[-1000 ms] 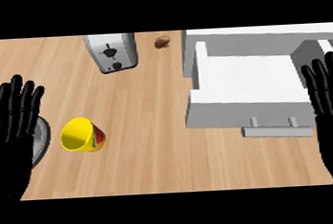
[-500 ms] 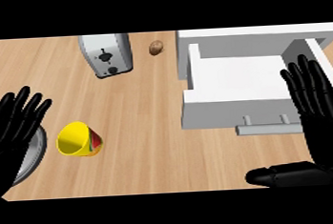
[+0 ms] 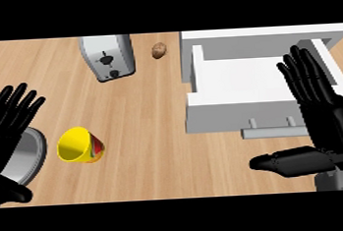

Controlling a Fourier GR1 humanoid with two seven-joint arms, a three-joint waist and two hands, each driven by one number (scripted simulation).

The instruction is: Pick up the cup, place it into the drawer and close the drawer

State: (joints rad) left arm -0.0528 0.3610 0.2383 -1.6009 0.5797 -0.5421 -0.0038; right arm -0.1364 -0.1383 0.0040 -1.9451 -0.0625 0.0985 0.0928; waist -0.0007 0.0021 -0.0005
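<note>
A yellow cup [image 3: 80, 146] stands upright on the wooden counter at the lower left, its mouth facing up. The white drawer [image 3: 225, 109] stands pulled open at the right, with nothing inside and a grey handle [image 3: 274, 131] on its front. My left hand [image 3: 8, 125] is open at the left edge, fingers straight, just left of the cup and apart from it. My right hand [image 3: 325, 110] is open over the drawer's right side, fingers straight and thumb stretched out to the left below the handle.
A silver toaster [image 3: 108, 57] stands at the back, with a small brown potato-like item [image 3: 158, 50] to its right. A round metal plate [image 3: 24, 157] lies under my left hand at the lower left edge.
The right hand has moved inward from the view's edge. The right hand's thumb has come into view below the drawer. The cup and drawer have stayed in place.
</note>
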